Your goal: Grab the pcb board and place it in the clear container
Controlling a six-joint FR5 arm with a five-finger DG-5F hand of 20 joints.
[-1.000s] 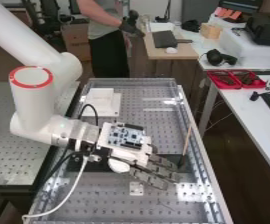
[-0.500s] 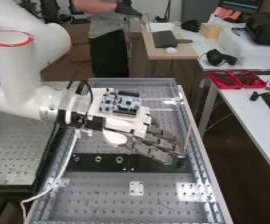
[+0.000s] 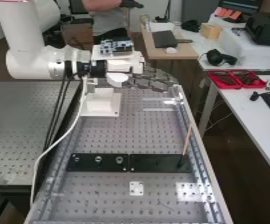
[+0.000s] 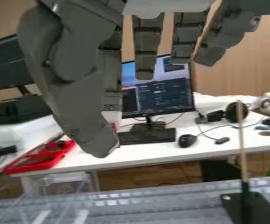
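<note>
Hand [image 3: 152,78] near bench's [image 3: 106,137] far end; fingers [image 4: 147,45] extended, loosely spread, thumb [image 4: 76,95] well apart.

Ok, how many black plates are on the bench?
2, side by side across the bench: one plate bears round fittings; the other plate bears the thin stick.

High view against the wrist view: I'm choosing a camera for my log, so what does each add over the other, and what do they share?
High view adds: the white arm, a circuit board on top of the hand, and a white block on the bench.
Wrist view adds: a lit monitor and a wooden wall.
Both share: the hand, the thin upright stick and red trays.
</note>
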